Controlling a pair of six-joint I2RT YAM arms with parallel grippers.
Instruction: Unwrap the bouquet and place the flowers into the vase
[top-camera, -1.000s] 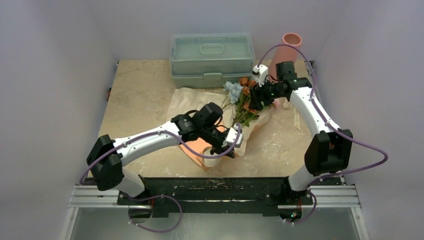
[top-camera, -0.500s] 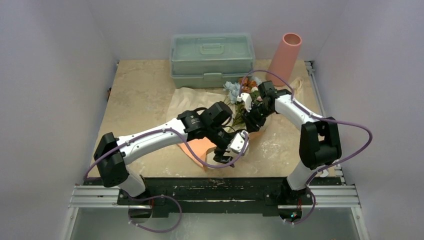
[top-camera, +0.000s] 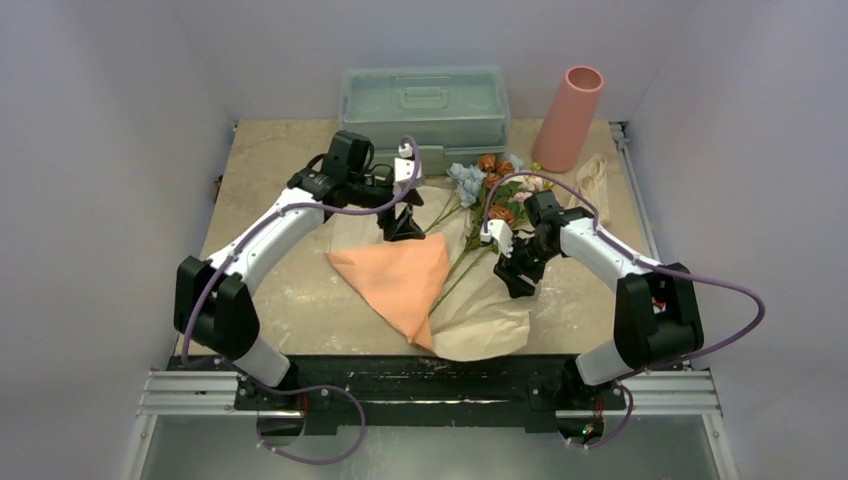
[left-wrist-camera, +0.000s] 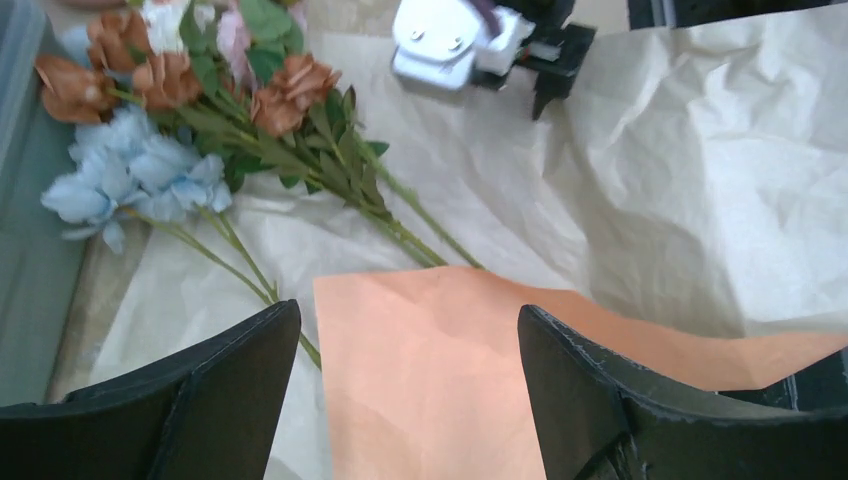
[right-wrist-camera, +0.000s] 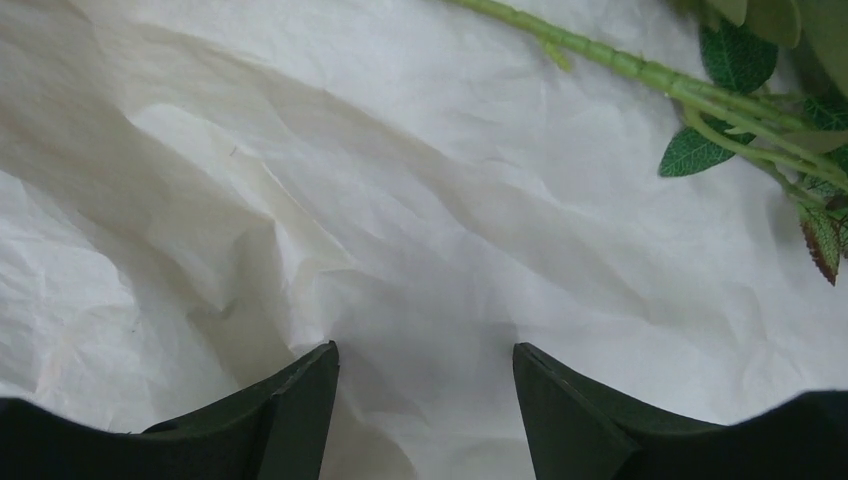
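Orange paper (top-camera: 398, 280) over stem ends of the flowers (top-camera: 468, 182)

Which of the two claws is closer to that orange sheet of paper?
Left. The left gripper hangs open just above the far edge of the orange paper; the right gripper is over the pale paper, across the flower stems.

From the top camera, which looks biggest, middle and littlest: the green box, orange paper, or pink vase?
Largest: grey-green lidded box.
Then: orange paper.
Smallest: pink vase, though not far behind the paper.
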